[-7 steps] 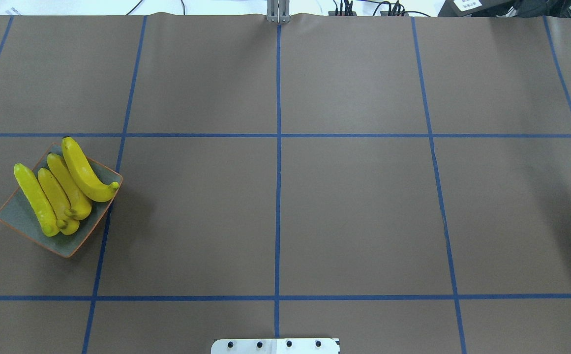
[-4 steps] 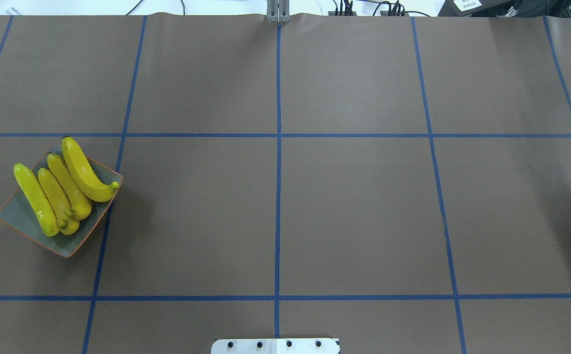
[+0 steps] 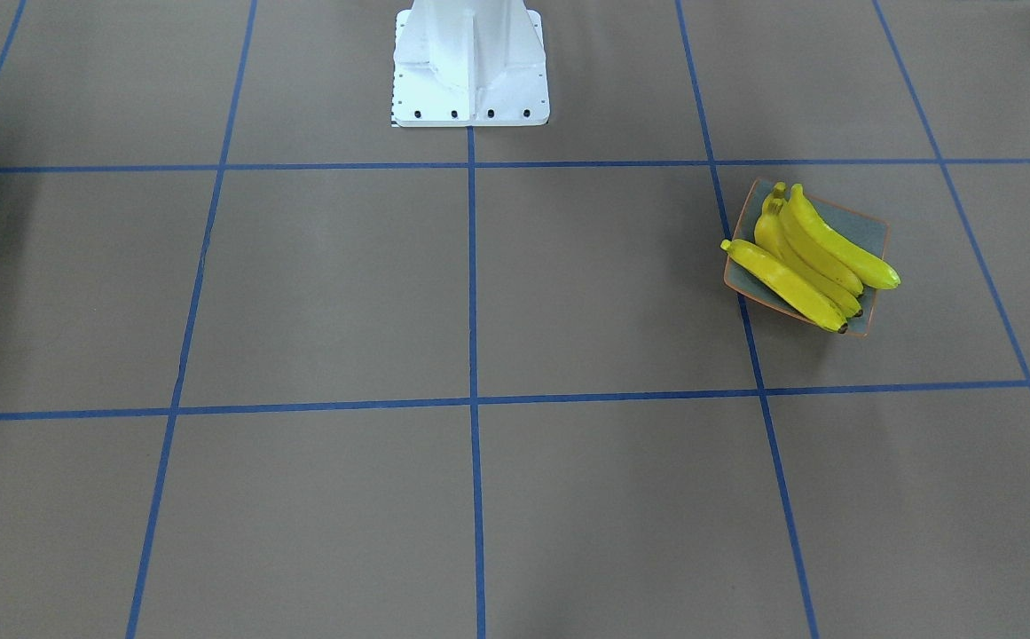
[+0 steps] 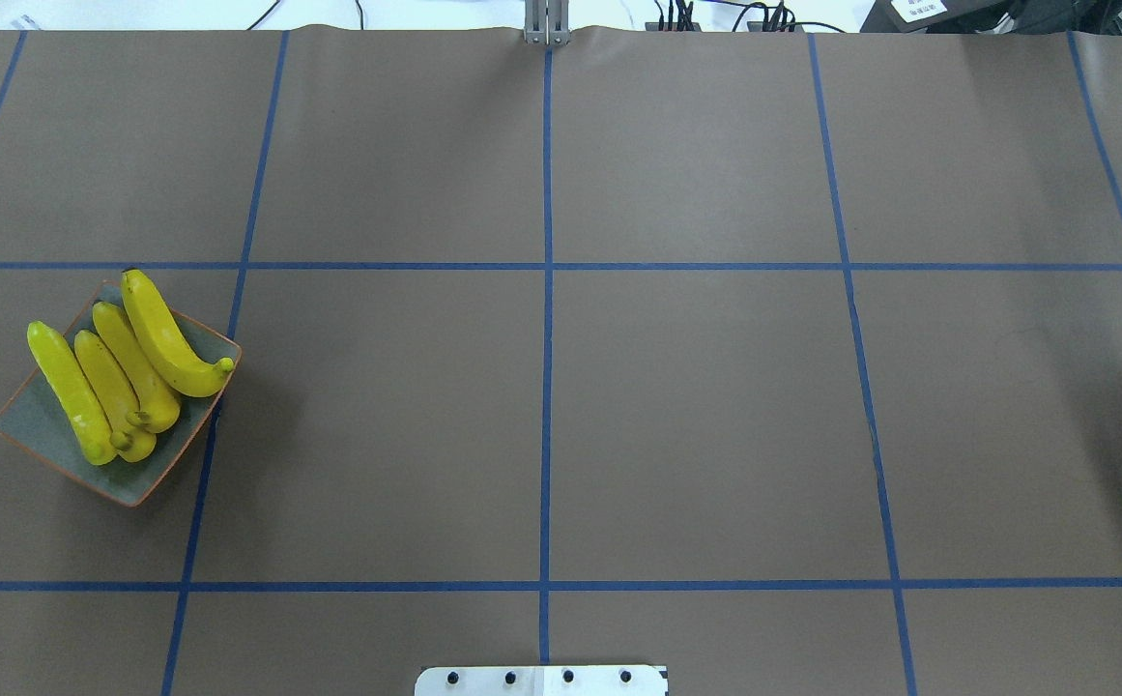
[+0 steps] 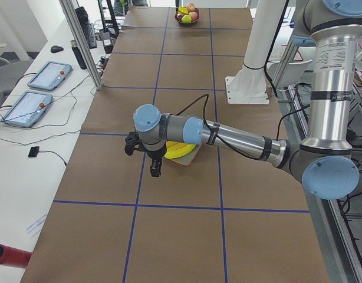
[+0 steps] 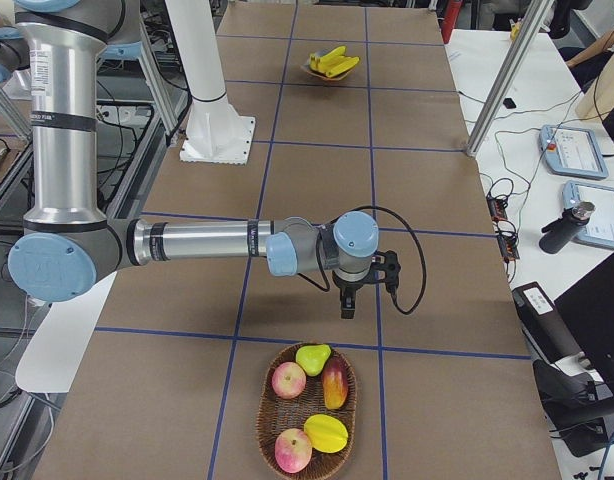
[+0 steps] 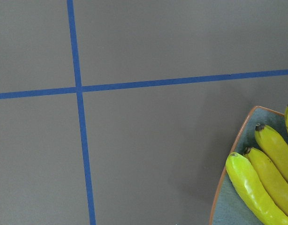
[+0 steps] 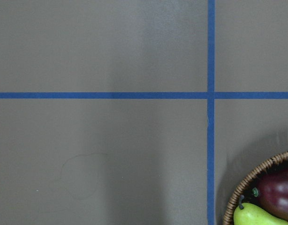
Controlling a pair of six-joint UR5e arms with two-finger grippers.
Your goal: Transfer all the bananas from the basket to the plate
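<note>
Off both side views you can tell the left gripper (image 5: 154,171) and the right gripper (image 6: 347,308) are wide open, and that neither holds anything; neither shows overhead. All four bananas (image 4: 126,367) lie side by side on the plate (image 4: 39,425) at the robot's left, half hidden behind the left arm in the left side view and cut off in its wrist view. Left gripper hangs just beside the plate; right gripper hangs near the basket (image 6: 305,411), well apart from the plate.
</note>
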